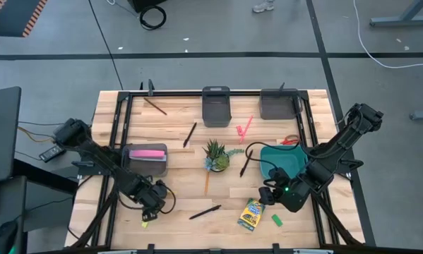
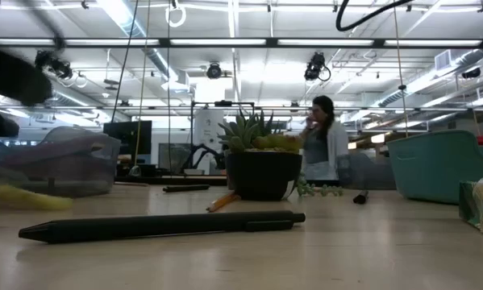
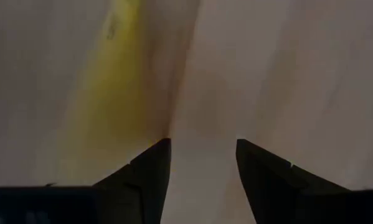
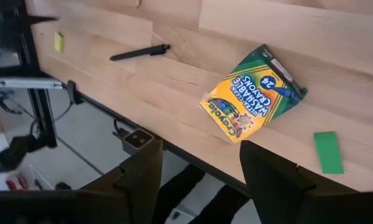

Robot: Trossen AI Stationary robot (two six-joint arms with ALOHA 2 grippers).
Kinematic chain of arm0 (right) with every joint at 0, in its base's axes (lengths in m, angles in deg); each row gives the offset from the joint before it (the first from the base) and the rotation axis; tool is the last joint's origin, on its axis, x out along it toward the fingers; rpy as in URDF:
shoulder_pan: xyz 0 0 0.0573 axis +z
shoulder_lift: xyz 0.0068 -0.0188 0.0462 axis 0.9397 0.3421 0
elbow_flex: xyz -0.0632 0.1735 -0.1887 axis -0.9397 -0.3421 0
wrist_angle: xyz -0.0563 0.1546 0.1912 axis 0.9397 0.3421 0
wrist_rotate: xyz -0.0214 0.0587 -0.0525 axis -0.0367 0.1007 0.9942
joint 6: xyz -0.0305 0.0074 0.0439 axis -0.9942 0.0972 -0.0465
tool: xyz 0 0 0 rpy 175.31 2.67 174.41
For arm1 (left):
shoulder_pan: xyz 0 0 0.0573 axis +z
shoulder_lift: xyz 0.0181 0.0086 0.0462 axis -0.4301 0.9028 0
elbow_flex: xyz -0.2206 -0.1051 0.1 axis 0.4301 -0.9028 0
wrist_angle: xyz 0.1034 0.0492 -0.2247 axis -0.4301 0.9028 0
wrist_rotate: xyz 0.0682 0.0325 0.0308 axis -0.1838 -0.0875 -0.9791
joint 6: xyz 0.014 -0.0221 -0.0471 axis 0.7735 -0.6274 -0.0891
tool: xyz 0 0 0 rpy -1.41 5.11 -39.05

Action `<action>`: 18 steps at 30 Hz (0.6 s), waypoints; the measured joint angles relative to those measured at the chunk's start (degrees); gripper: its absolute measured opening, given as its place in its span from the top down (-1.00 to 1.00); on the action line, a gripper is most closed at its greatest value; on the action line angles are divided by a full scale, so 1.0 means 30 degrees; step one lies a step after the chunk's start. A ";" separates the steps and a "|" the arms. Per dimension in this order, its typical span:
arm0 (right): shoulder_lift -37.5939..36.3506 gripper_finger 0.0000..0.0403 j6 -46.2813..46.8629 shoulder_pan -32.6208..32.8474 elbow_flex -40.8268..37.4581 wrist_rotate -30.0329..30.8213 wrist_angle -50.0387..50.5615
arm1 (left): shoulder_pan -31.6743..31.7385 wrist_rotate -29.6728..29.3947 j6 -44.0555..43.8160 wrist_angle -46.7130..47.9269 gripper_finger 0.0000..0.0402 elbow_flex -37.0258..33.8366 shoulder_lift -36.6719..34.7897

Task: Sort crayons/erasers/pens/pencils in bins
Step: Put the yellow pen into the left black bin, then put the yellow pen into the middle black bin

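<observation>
- Nearest the low camera lies a thin black pen (image 2: 160, 225) flat on the pale wooden table (image 1: 176, 190), near the front edge, between the two grippers.
- Left gripper (image 1: 150, 209) hangs low over the front-left of the table, its fingers apart and holding nothing; a small yellow eraser block (image 1: 145, 224) lies just beside it, showing as a yellow blur right by its fingers in its own wrist view.
- Right gripper (image 1: 270, 195) hovers at the front-right with its fingers spread and empty, high above the table near the flat yellow-and-green printed crayon box (image 4: 253, 92), which lies face up and askew near the table's front edge.
- Plain green eraser block (image 4: 327, 151) lies flat just beside the box.
- Wide teal-green bin (image 1: 276, 159) sits behind the right gripper; a grey bin (image 1: 148, 159) on the left holds a long pink bar (image 1: 147, 153); two more grey bins (image 1: 216, 106) stand at the back edge.
- Small potted green plant (image 1: 215, 156) stands mid-table, with an orange pencil (image 1: 206, 183) in front of it and another black pen (image 1: 190, 134) behind it.
- Beyond the table, a person (image 2: 322, 145) stands in a bright workshop with ceiling lights.
</observation>
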 joint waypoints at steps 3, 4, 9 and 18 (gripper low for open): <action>-0.0007 -0.10 -0.0709 0.0013 0.0003 -0.0049 -0.0013 | 0.0097 0.0067 -0.0399 -0.0370 0.18 -0.0037 0.0308; -0.0007 -0.10 -0.1032 0.0051 0.0003 -0.0073 -0.0040 | 0.0104 0.0047 -0.0566 -0.0370 0.22 -0.0039 0.0342; -0.0012 -0.10 -0.2015 0.0165 0.0018 -0.0150 -0.0098 | 0.0547 0.0095 -0.1546 -0.0421 0.48 -0.0076 0.0169; -0.0022 -0.10 -0.3791 0.0233 0.0018 -0.0221 -0.0059 | 0.0687 0.0627 -0.1962 0.0750 0.73 0.1893 -0.1332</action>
